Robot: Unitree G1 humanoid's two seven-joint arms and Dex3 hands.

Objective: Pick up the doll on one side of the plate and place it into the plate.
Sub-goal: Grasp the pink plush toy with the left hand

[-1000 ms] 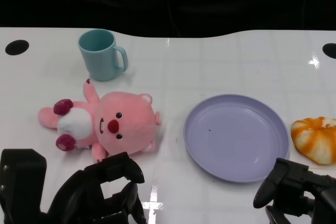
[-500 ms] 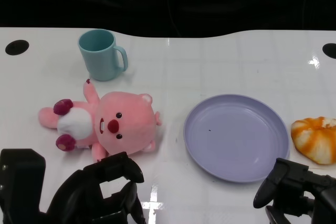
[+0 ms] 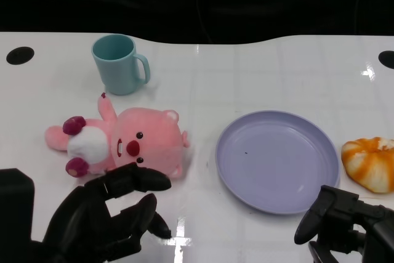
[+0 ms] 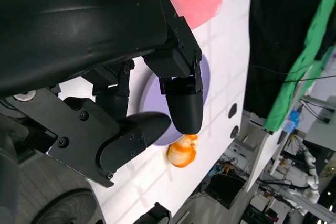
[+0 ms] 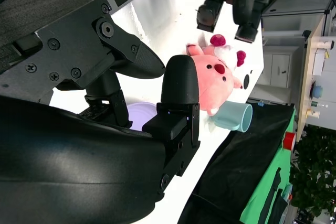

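left hand: at the near left edge of the tabletop; its fingers are spread apart and reach toward the doll; nothing is in them, and the head view does not settle whether the tips touch the plush.
right hand: at the near right corner, just in front of the plate's near rim; fingers apart, holding nothing.
plate: lilac, round, shallow, right of centre on the tabletop; nothing lies in it apart from a tiny dark speck.
doll: pink plush with a white belly, red nose and dark red paws, lying face up on the left half of the tabletop, just beside the plate's left rim but apart from it; long axis runs roughly left to right, with the head toward the plate and the feet toward the left edge; one arm is raised toward the cup.
orange and white piece: a rounded thing at the right edge, just beside the plate's right rim.
cup: teal, upright, toward the far left, beyond the doll, handle facing right; the inside shows nothing in it.
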